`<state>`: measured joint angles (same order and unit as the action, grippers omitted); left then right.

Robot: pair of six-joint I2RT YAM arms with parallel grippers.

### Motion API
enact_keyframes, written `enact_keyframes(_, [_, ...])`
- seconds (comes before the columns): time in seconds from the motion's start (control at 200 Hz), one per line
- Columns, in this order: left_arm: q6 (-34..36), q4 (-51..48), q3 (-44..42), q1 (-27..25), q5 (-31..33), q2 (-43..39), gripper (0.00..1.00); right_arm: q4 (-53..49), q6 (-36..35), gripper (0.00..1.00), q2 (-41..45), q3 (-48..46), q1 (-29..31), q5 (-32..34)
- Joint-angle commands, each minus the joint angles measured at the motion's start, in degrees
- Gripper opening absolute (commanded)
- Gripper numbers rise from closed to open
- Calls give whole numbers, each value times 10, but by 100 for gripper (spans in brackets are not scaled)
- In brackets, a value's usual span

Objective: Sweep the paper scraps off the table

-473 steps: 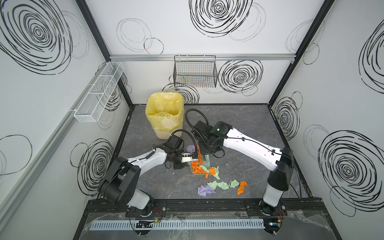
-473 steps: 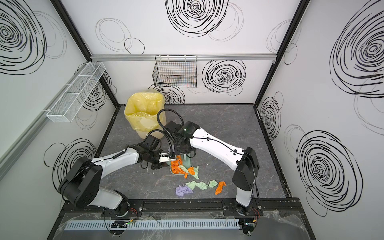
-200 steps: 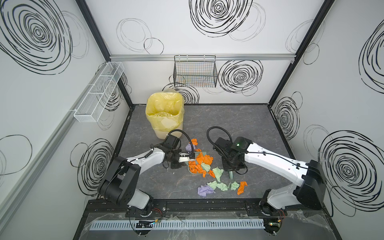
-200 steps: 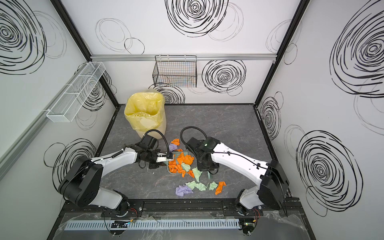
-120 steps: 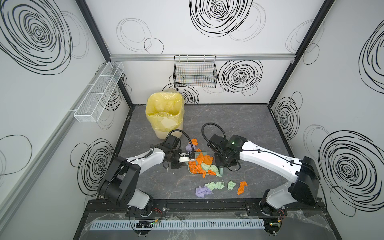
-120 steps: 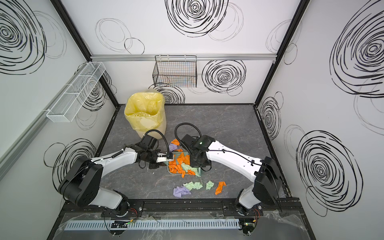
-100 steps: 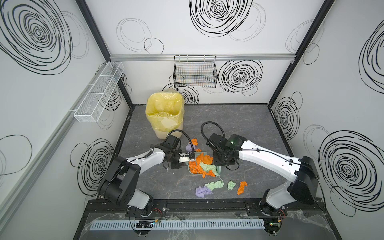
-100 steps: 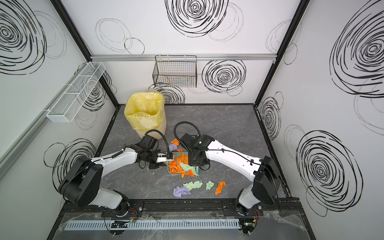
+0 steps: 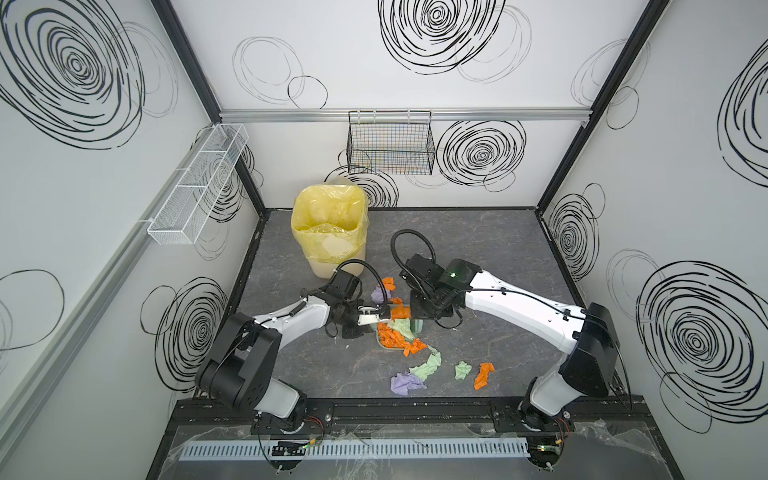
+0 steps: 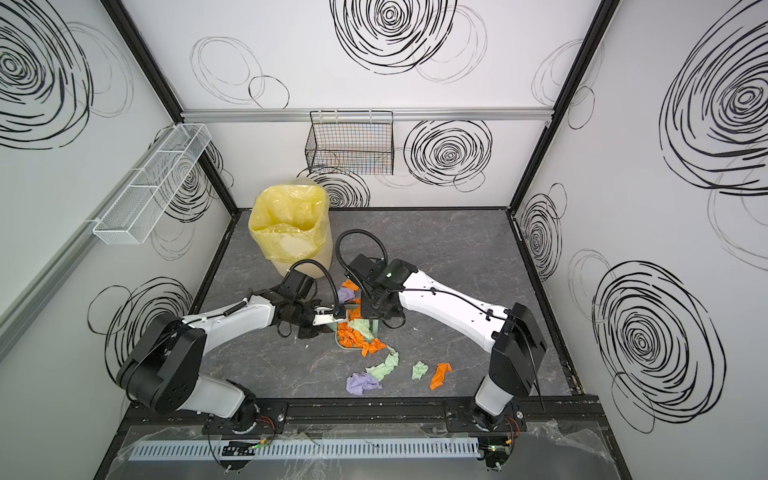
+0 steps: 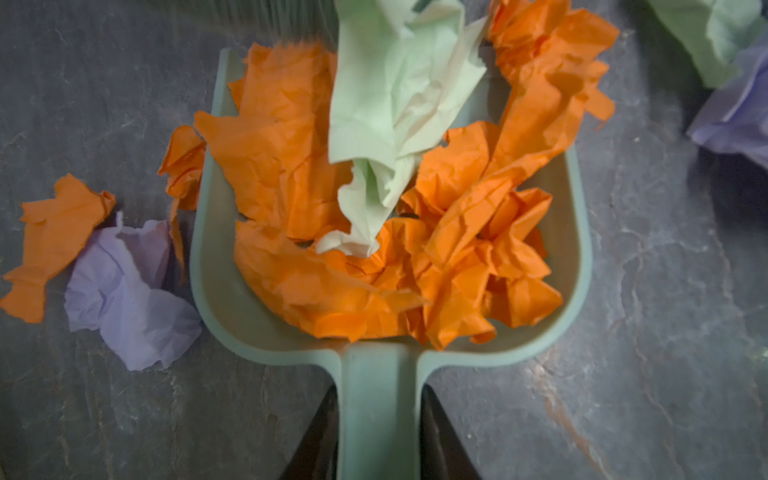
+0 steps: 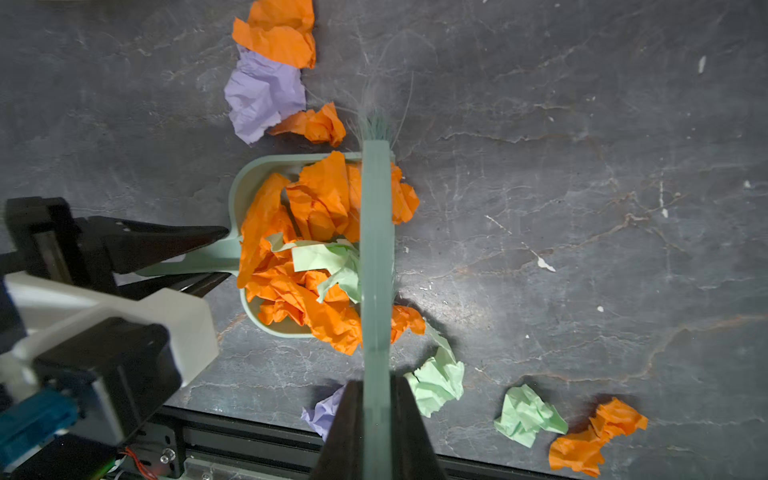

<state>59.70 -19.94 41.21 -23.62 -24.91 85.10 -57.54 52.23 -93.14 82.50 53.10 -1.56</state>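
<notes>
While L end effector clamps plastic dustpan, R end effector pinches brush, crumpled paper scraps inside.

White walls scrawled with black swirls stand on three sides, joined by black corner posts. An aluminium rail crosses the back wall, and a black wire basket hangs from it. A white mesh shelf lines the left-hand wall. The light is soft and even.
</notes>
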Motion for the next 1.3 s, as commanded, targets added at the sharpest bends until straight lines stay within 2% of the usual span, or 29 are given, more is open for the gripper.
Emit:
enact_keyframes(0.0, [-15, 12, 2, 1, -28, 4, 0, -23, -5, 0, -1, 18, 6, 13])
enact_keyframes(0.285, [-33, 24, 24, 6, -49, 14, 0, -95, 1, 0, 54, 36, 5, 50])
enact_keyframes(0.695, [-42, 27, 27, 8, -66, 17, 0, -84, -13, 0, 185, 49, -21, 82])
enact_keyframes(0.815, [-43, 12, 39, 11, -80, 8, 0, -99, -21, 0, 232, 33, -59, 103])
enact_keyframes(0.996, [-49, -5, 58, 16, -100, -12, 0, -78, -50, 0, 301, -44, -138, 75])
enact_keyframes(1.296, [-47, -59, 99, 18, -111, -53, 0, -53, -93, 0, 332, -126, -213, 43])
